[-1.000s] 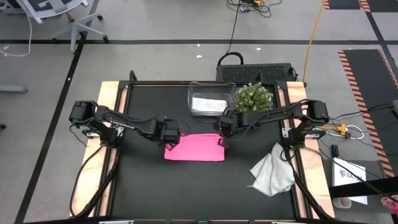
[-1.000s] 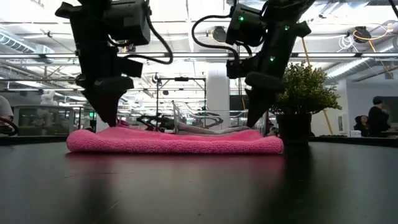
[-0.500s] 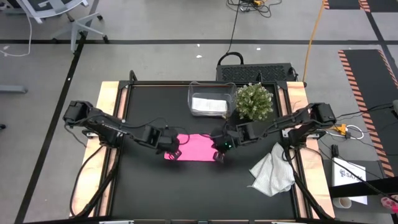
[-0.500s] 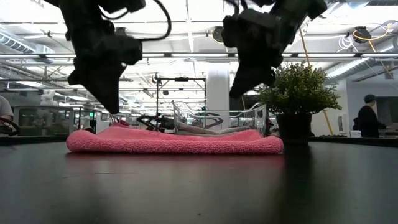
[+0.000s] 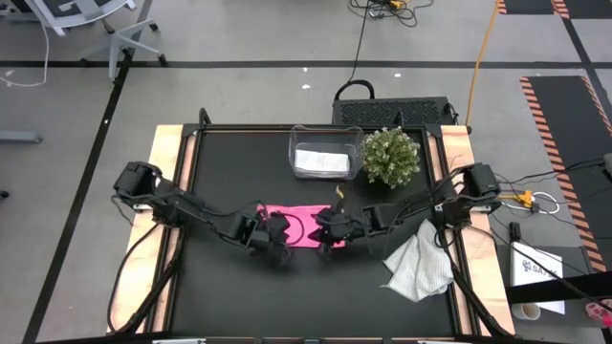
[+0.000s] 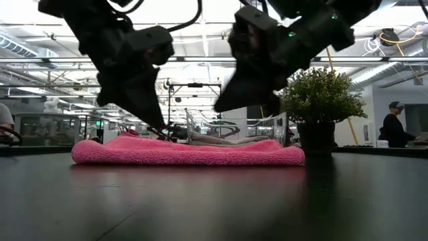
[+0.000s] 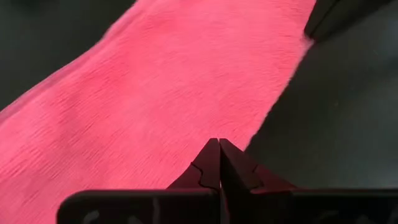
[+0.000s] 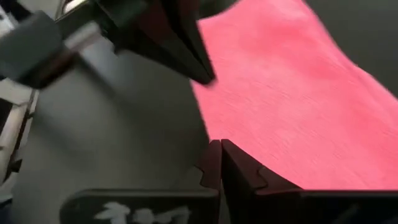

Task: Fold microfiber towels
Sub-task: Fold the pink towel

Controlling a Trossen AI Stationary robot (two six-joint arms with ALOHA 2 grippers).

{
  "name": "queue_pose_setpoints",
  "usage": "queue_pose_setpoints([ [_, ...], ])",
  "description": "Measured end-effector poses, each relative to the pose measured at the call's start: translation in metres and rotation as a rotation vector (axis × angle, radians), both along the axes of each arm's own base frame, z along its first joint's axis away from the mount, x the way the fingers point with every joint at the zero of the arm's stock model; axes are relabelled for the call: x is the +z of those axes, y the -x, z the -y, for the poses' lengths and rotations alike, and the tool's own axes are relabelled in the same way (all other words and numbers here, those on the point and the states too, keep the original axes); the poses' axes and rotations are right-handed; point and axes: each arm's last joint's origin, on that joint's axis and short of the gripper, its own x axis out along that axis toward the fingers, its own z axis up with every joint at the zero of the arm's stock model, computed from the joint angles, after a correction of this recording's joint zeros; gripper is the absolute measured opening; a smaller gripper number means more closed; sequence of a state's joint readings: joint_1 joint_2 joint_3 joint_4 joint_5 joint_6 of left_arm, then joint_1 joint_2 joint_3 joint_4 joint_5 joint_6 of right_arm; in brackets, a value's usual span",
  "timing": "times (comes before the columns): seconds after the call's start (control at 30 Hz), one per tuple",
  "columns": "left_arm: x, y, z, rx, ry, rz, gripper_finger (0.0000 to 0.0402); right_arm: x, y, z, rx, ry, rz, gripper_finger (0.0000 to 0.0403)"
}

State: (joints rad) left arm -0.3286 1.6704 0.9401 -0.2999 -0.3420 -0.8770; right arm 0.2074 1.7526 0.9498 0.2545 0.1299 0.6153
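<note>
Lying flat: the pink towel (image 5: 298, 227) is folded into a low pad near the middle of the black desk (image 5: 220, 296), seen in the low view (image 6: 187, 151) as a thick strip with rounded edges.
Left gripper: (image 5: 271, 245) at the near left corner of the pink towel; its own wrist view shows the fingers (image 7: 208, 168) pressed together, tips over the towel's edge (image 7: 149, 99).
Right gripper: (image 5: 330, 233) at the near right side of the same towel; fingers (image 8: 211, 163) likewise closed, tips at the cloth's border (image 8: 292, 106), with the other arm's gripper (image 8: 180, 43) just across from it.
Low view: both grippers hang tilted above the pink towel, left (image 6: 159, 122), right (image 6: 231, 106).
White towel, loose: (image 5: 419, 266) crumpled near the desk's right edge, well apart from the pink one.
White towel, folded: (image 5: 321, 161) lies inside the clear bin (image 5: 296, 143) at the far side.
Plant: (image 5: 390, 156) just beside the bin.
</note>
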Motion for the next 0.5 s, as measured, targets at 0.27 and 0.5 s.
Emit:
queue_pose_setpoints([
  [0.27, -0.016, -0.005, 0.009, -0.071, -0.086, -0.008, 0.0001, -0.038, -0.02, -0.016, 0.079, 0.07, -0.028, 0.0],
  [0.5, -0.015, -0.004, 0.017, -0.06, -0.151, 0.031, 0.0001, -0.05, -0.026, -0.016, 0.069, 0.053, -0.001, 0.0],
])
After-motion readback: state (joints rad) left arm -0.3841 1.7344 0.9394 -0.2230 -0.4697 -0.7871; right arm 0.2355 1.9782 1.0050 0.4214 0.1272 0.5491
